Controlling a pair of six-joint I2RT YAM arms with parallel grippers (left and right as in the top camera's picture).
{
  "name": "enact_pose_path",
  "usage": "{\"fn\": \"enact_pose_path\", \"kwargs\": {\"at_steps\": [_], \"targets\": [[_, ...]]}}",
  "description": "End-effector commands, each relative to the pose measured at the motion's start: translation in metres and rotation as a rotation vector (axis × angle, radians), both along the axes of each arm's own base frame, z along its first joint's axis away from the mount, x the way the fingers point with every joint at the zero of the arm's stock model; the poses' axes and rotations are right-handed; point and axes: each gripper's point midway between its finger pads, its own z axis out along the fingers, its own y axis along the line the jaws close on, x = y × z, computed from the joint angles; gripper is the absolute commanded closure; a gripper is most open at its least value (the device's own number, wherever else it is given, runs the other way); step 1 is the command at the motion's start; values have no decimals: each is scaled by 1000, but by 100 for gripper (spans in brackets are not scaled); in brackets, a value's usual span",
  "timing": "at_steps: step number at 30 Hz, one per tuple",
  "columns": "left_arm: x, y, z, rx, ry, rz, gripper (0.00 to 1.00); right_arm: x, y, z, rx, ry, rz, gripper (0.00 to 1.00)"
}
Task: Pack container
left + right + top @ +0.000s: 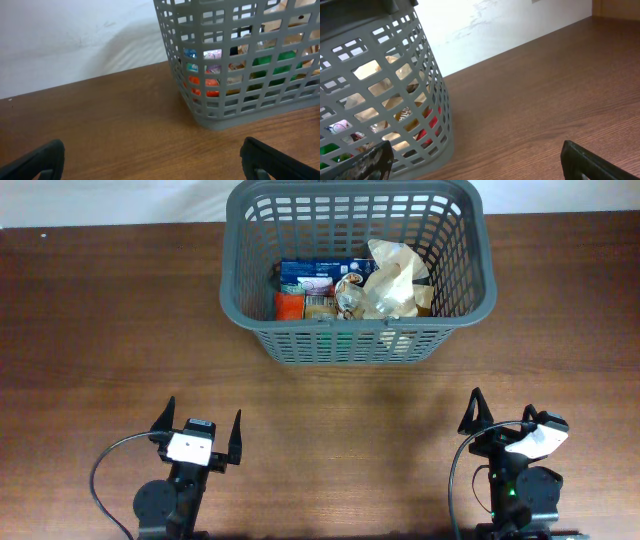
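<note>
Both sets of jaws spread wide, empty: left gripper (203, 426), right gripper (505, 416), near table's front edge. At far edge, large dark grey lattice plastic basket (350, 346) holding food packets (316, 280).

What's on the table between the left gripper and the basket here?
Nothing: in the overhead view only bare wooden table separates the open left gripper from the grey basket. The left wrist view shows the same bare stretch.
</note>
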Motion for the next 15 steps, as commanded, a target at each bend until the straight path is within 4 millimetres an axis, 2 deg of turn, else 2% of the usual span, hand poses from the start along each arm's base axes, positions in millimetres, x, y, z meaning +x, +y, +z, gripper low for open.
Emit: {"fn": "enact_pose_path", "kwargs": {"at_steps": [1,5,10,15], "targets": [[0,-1,0,-2,-10,-6,1,0,1,-2,5,0,6,1],[1,5,1,2,-11,29,1,0,1,-2,5,0,6,1],[3,34,9,19,-48,201,1,0,1,-2,5,0,6,1],[2,36,-4,24,6,207,1,0,2,-2,5,0,6,1]]}}
